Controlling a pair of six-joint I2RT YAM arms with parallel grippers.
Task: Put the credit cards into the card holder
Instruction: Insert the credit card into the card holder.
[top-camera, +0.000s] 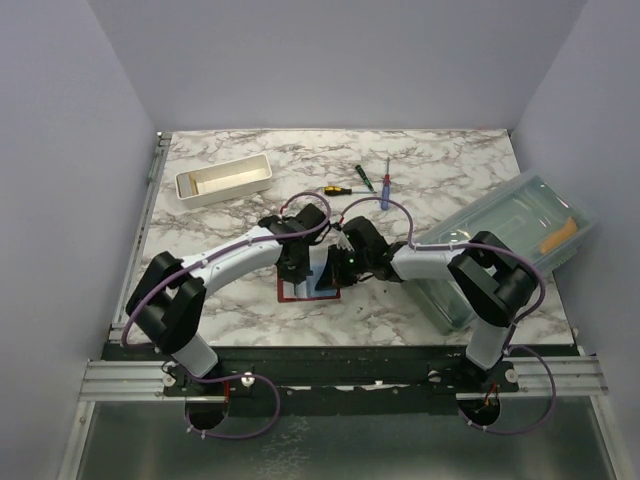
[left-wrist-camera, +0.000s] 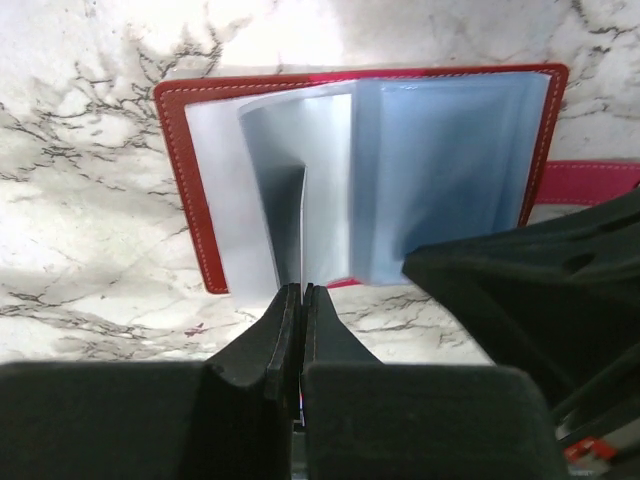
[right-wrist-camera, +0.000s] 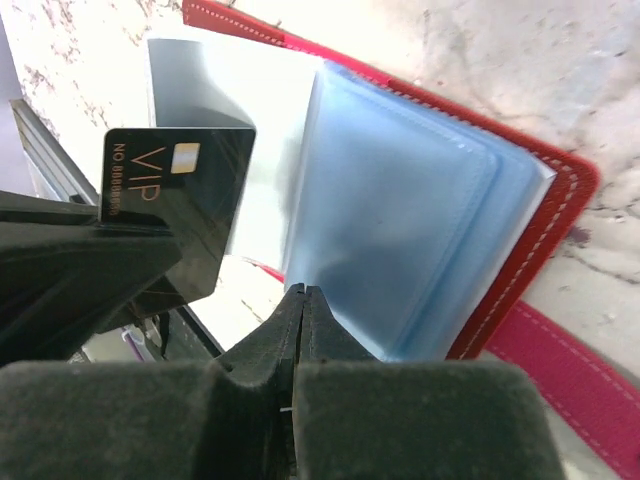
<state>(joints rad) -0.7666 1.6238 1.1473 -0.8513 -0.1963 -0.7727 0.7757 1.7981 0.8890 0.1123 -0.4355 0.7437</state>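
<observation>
The card holder (top-camera: 300, 297) lies open on the marble between my two grippers, its red cover (left-wrist-camera: 180, 170) framing clear blue-tinted sleeves (left-wrist-camera: 440, 170). My left gripper (left-wrist-camera: 302, 288) is shut on a black card, which it sees edge-on (left-wrist-camera: 302, 220) standing over the sleeves. In the right wrist view the card (right-wrist-camera: 185, 200) reads "VIP". My right gripper (right-wrist-camera: 305, 290) is shut with its tips at the near edge of the sleeve stack (right-wrist-camera: 400, 220); nothing shows between the jaws. In the top view the left gripper (top-camera: 295, 265) and right gripper (top-camera: 345, 265) nearly touch. The tan card is out of view.
A white tray (top-camera: 223, 183) stands at the back left. Three screwdrivers (top-camera: 366, 178) lie at the back middle. A clear plastic box (top-camera: 510, 235) sits at the right edge beside the right arm. The wallet's red strap (right-wrist-camera: 560, 370) trails to the right.
</observation>
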